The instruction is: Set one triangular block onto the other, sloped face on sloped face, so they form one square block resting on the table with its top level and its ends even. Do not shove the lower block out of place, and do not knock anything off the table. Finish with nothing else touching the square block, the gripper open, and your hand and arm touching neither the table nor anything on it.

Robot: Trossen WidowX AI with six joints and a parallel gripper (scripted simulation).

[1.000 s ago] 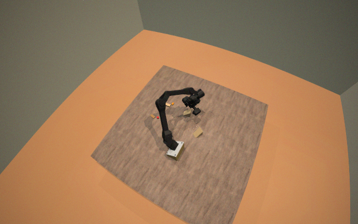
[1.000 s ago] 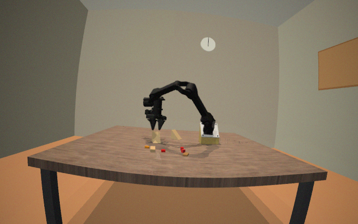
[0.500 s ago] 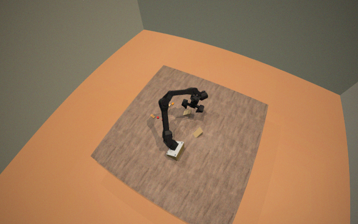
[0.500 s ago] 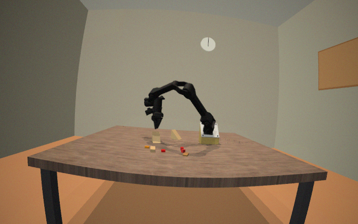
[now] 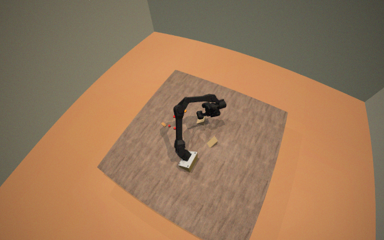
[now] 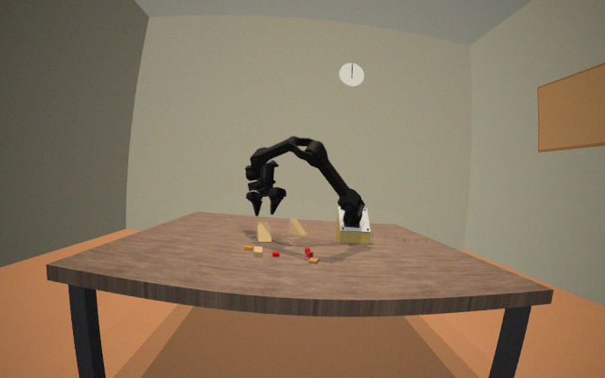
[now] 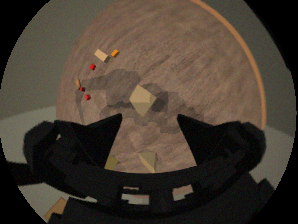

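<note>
One pale triangular block point(image 5: 200, 120) point(image 6: 264, 232) point(image 7: 142, 100) rests on the table below my hand. The other pale triangular block point(image 5: 212, 142) point(image 6: 296, 228) point(image 7: 148, 160) stands apart from it, nearer the arm's base, with a sloping side showing in the exterior view. My gripper point(image 6: 265, 214) point(image 7: 150, 116) is open and empty, above the first block and clear of it. In the top view the hand partly covers that block. In the wrist view the hand's lower edge closely borders the second block.
The arm's base point(image 5: 190, 158) point(image 6: 354, 236) stands beyond the second block. A small pale block point(image 6: 258, 251) point(image 7: 101, 55) lies beside an orange piece point(image 6: 248, 248) point(image 7: 115, 53). Several red pieces and another orange piece point(image 5: 163, 124) point(image 6: 313, 259) lie on the table nearby.
</note>
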